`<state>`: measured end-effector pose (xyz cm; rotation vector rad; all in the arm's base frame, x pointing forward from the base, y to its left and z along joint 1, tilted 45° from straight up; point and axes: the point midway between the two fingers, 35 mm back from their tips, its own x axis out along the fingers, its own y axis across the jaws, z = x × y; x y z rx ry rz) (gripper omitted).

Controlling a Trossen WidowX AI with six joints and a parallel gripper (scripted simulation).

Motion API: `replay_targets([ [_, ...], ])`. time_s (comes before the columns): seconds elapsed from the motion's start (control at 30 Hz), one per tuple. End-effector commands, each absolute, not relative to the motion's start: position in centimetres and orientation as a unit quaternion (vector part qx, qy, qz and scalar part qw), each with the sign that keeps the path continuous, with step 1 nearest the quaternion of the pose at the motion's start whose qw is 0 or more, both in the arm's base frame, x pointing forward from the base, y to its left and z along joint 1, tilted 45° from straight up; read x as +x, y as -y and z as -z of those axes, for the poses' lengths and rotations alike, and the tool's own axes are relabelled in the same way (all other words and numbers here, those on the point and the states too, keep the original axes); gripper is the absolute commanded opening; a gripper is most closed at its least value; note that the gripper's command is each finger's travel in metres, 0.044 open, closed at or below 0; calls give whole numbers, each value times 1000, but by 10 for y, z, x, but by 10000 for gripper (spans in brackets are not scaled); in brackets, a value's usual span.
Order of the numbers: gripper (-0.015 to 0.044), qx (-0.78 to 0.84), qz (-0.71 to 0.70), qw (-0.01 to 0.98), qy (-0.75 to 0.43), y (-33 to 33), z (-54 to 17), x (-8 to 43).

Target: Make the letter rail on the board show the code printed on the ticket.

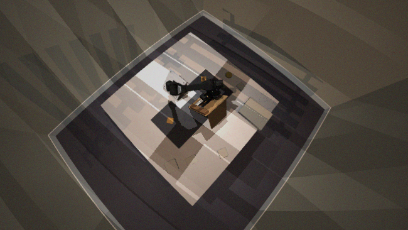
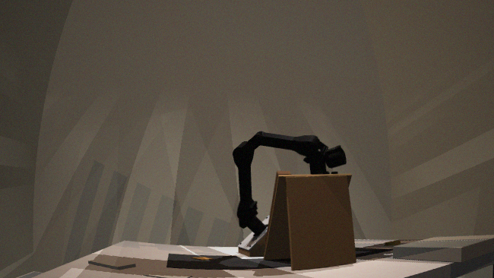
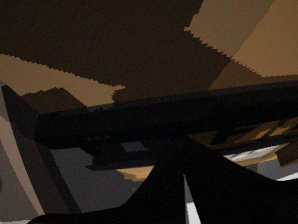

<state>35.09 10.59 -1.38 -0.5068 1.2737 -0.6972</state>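
Note:
The brown board (image 1: 218,114) (image 2: 321,224) (image 3: 240,30) stands like an easel. In the wrist view the dark rail (image 3: 150,114) crosses below the board's brown surface. Brown-orange tile shapes (image 3: 267,131) show in shadow at its right; their letters are not readable. A white piece like the ticket (image 3: 257,152) shows below them, its print not readable. My gripper (image 3: 178,143) is shut and empty, with its tips close under the rail; the board hides them in the exterior view. An orange tile (image 1: 169,120) (image 2: 201,258) lies left of the board, another orange tile (image 1: 203,78) behind the arm.
A dark mat (image 1: 179,138) (image 2: 178,262) lies under the board. A yellow disc (image 1: 229,75) lies near the arm. A pale raised block (image 1: 255,114) (image 2: 429,251) is right of the board. Thin square outlines, one tan (image 1: 222,153), are near the front edge.

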Motion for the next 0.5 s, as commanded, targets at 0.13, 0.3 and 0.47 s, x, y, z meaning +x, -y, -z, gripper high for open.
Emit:
replay_targets([
  [0.13, 0, -232, 314, 719, -575, -103, 11, 350],
  [0.3, 0, -232, 314, 719, -575, -102, 10, 350],
  [0.47, 0, -232, 314, 719, -575, -101, 9, 350],
])
